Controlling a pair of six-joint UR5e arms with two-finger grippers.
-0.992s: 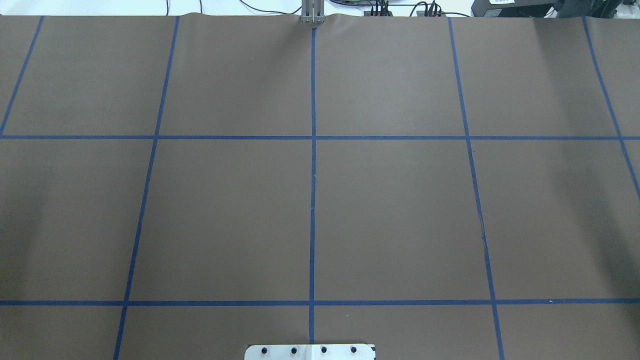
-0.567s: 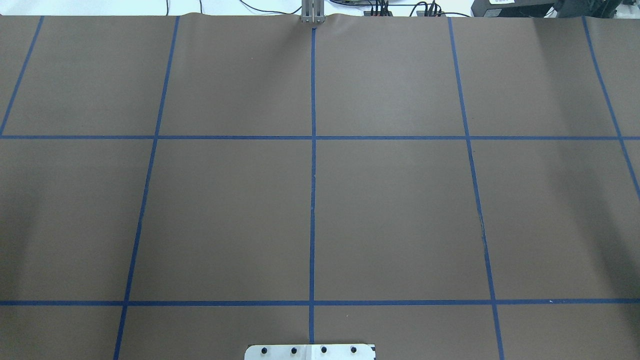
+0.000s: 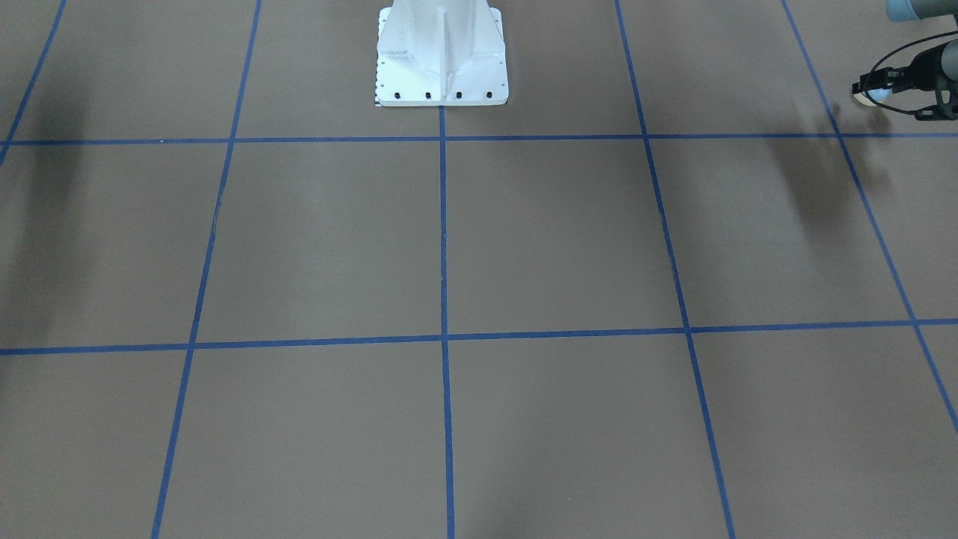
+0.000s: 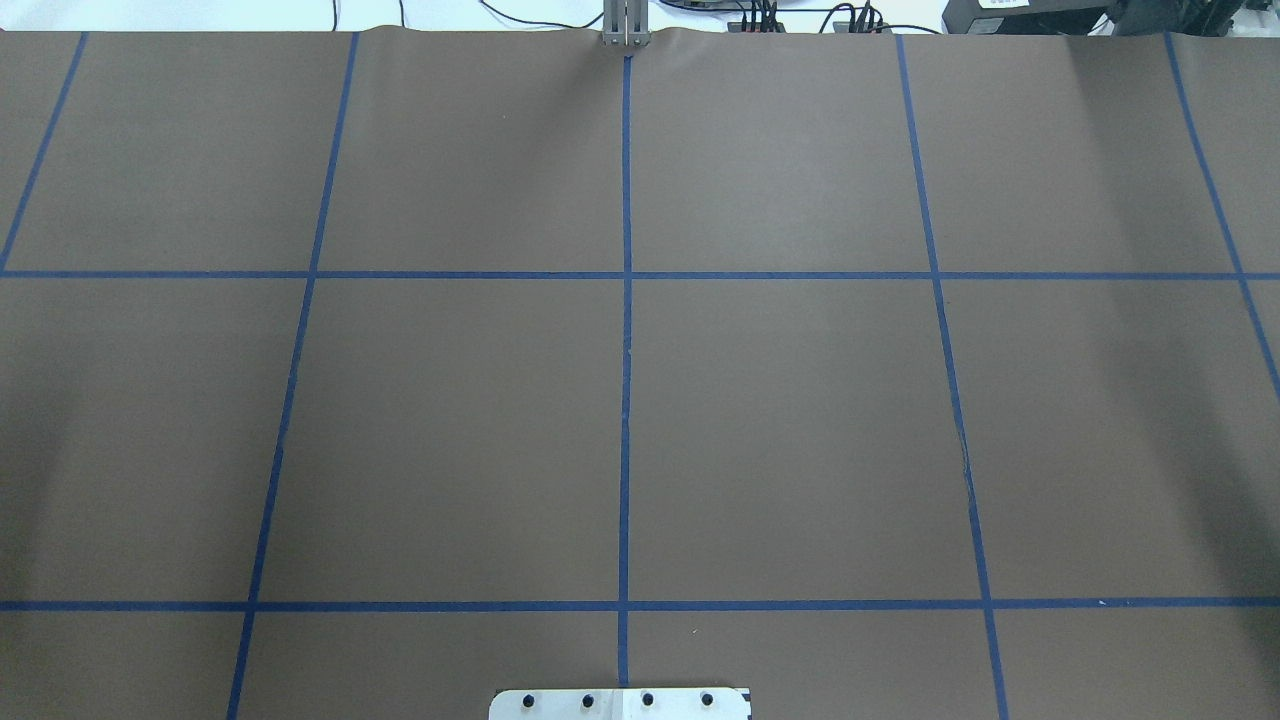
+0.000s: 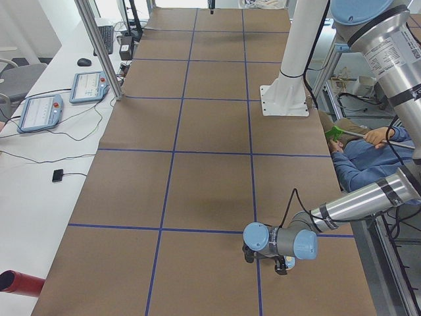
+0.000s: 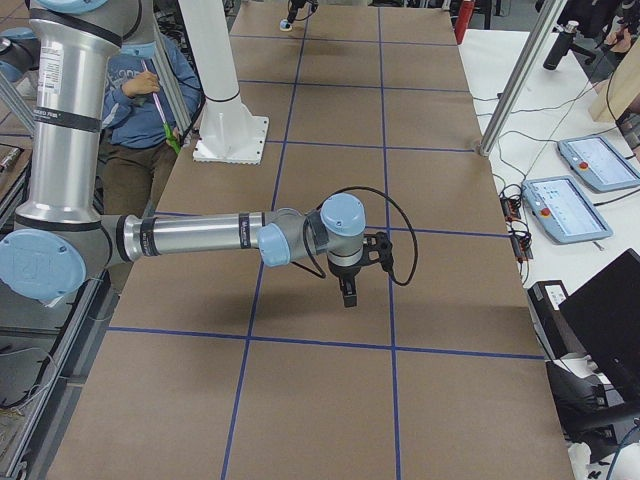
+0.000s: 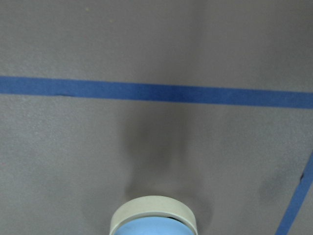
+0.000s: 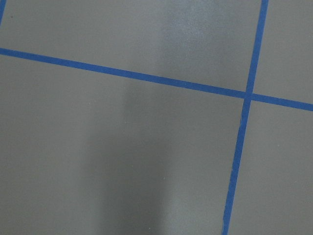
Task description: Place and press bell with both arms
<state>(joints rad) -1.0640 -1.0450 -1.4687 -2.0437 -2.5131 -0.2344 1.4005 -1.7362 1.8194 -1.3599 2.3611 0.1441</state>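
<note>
The bell (image 7: 153, 219), with a light blue dome and a cream base ring, shows at the bottom edge of the left wrist view, resting on the brown table with its shadow beyond it. In the front-facing view it (image 3: 868, 96) is a small pale spot at the tip of my left gripper (image 3: 873, 85), which is open at the table's far right edge. My right gripper (image 6: 348, 294) hangs pointing down over the table in the exterior right view. It is open. Neither arm shows in the overhead view.
The white pedestal base (image 3: 441, 71) stands at the robot's side of the table. Blue tape lines (image 4: 625, 330) grid the brown cover. A seated person (image 5: 362, 168) is beside the table near the pedestal. Teach pendants (image 5: 41, 112) and a metal post (image 5: 99, 46) stand on the side bench.
</note>
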